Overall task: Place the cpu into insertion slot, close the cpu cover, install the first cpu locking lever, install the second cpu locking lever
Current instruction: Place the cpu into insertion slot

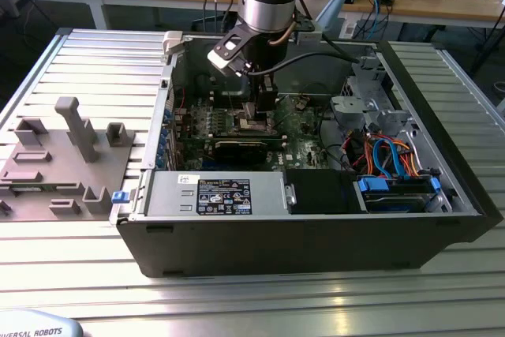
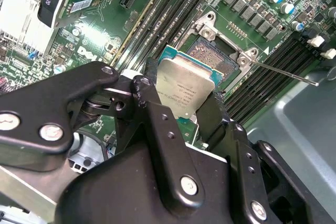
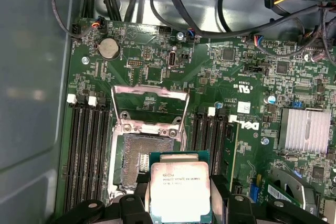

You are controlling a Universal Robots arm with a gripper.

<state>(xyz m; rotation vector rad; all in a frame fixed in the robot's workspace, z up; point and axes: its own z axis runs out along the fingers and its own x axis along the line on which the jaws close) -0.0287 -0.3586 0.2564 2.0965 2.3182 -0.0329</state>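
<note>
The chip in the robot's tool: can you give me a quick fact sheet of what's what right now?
setting: inside an open computer case
tool: shut on the cpu, gripping two opposite edges
cpu position: held over one edge of the insertion slot, not seated
insertion slot: empty, contacts bare
cpu cover: swung open, clear of the slot
</note>
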